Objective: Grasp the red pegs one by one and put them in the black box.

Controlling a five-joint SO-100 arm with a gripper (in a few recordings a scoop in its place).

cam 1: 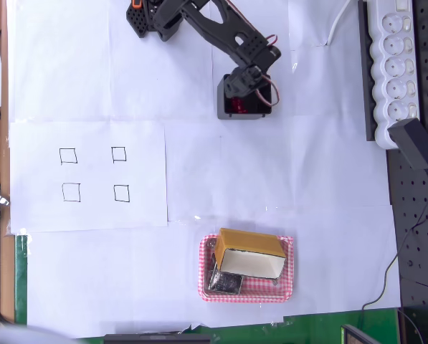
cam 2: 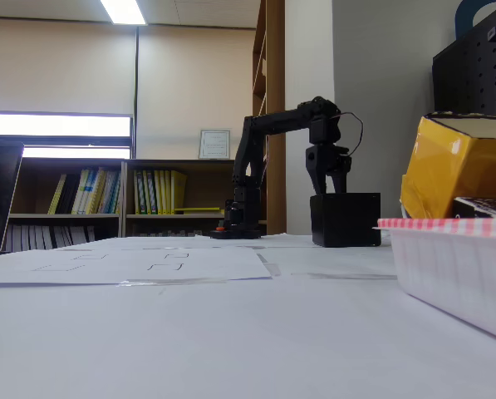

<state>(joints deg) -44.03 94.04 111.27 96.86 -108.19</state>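
Note:
The black box [cam 1: 246,115] stands at the back of the white-papered table, near the arm's base; in the fixed view the black box [cam 2: 345,220] is a dark cube against the wall. Something dark red, the red pegs [cam 1: 236,107], shows inside it, partly hidden by the arm. My gripper [cam 1: 249,92] hangs straight down over the box's opening. In the fixed view my gripper [cam 2: 328,189] has its fingertips at the box's top rim, with a gap between the two fingers and nothing seen between them.
A sheet with four small drawn squares [cam 1: 93,174], all bare, lies at the left. A red-checked tray [cam 1: 290,287] holding a yellow-and-white cardboard box [cam 1: 249,247] sits at the front. A white power strip [cam 1: 393,64] runs along the right edge.

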